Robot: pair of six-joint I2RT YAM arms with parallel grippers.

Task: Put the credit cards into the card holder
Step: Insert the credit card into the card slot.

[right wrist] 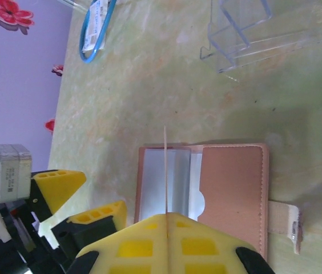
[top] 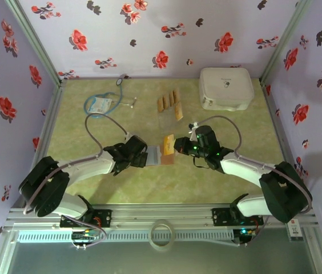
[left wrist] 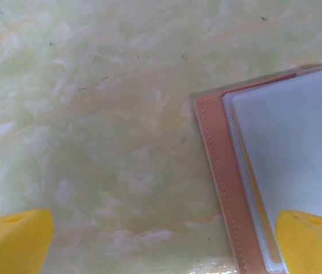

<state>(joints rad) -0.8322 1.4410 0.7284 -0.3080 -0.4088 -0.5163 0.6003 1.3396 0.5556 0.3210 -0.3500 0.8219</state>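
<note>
I had the right tool (right wrist: pixel 165 224) closed on a single credit card (right wrist: pixel 165 171). Through the right wrist camera the card showed edge-on as a thin upright line. It stuck out from between the yellow fingers and hung over the open card holder (right wrist: pixel 229 182). Whether its far end touched a pocket, I could not tell.

From the overhead camera, the card holder (top: pixel 156 155) lay opened flat near the middle of the tabletop (top: pixel 92 188), between the two tools. Its greyish pocket side was to the left and its brown leather flap to the right. The right tool (top: pixel 179 147) came in from the right, with the held credit card (top: pixel 168 140) showing tan at the card holder's far right corner. A closure strap (right wrist: pixel 284 220) with a snap stuck out from the leather flap.

The left tool (top: pixel 140 155) sat at the card holder's left edge, spread open. In its own camera the left tool (left wrist: pixel 161 245) had one yellow finger (left wrist: pixel 12 242) over bare tabletop and the other over the clear pocket page of the card holder (left wrist: pixel 218 171). I could not tell whether that finger pressed on it.

The other credit cards (top: pixel 169 101) stood in a row farther back, past the middle, by a clear plastic stand (right wrist: pixel 252 28). A white case (top: pixel 225 88) sat at the far right and a blue-tubed stethoscope (top: pixel 101 105) at the far left.
</note>
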